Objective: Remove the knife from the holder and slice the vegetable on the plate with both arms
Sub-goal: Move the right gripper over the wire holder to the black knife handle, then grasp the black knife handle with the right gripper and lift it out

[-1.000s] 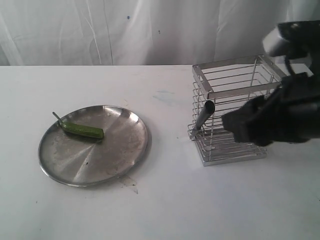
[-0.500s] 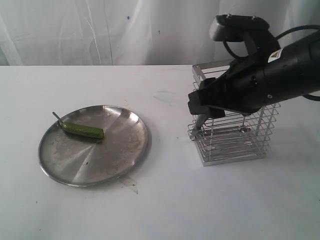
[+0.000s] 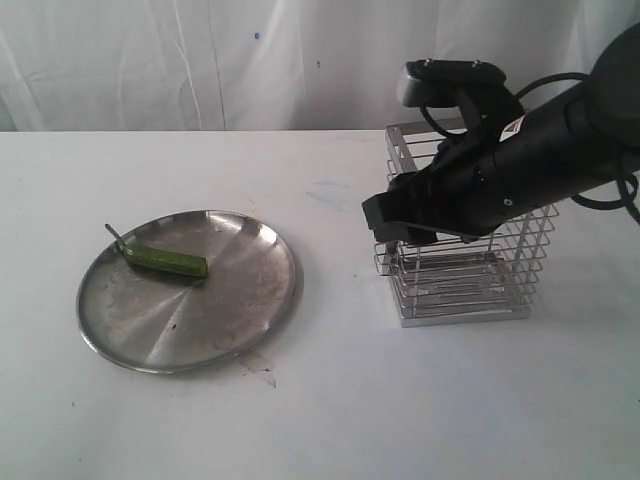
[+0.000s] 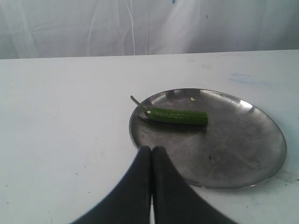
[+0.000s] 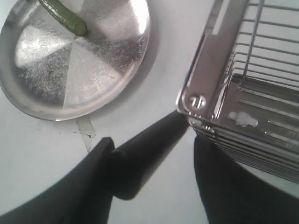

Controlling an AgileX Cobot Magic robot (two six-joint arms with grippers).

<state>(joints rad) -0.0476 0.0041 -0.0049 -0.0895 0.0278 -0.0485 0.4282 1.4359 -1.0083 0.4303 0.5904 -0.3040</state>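
The steel plate [image 3: 230,310] lies on the left of the table with the green vegetable [image 3: 165,260] on its far left part. On the right stands the wire holder [image 3: 470,290]. My right gripper [image 3: 405,232] hangs at the holder's near-left corner and hides the knife there. In the right wrist view the gripper [image 5: 154,140] is open, and the knife's dark handle [image 5: 145,154] lies between its fingers, against one finger [image 5: 88,186], beside the holder's rim [image 5: 219,70]. My left gripper [image 4: 151,149] is shut and empty, well back from the plate [image 4: 233,149] and vegetable [image 4: 177,115].
A white curtain hangs behind the white table. A small torn stain [image 3: 258,365] lies by the plate's near edge, and a faint bluish smear [image 3: 325,190] marks the table between plate and holder. The right arm's body [image 3: 540,150] covers the holder's top.
The right arm has swung in from the right and come down over the holder's near-left corner, bringing its open fingers round the knife handle. Plate and vegetable have not moved.
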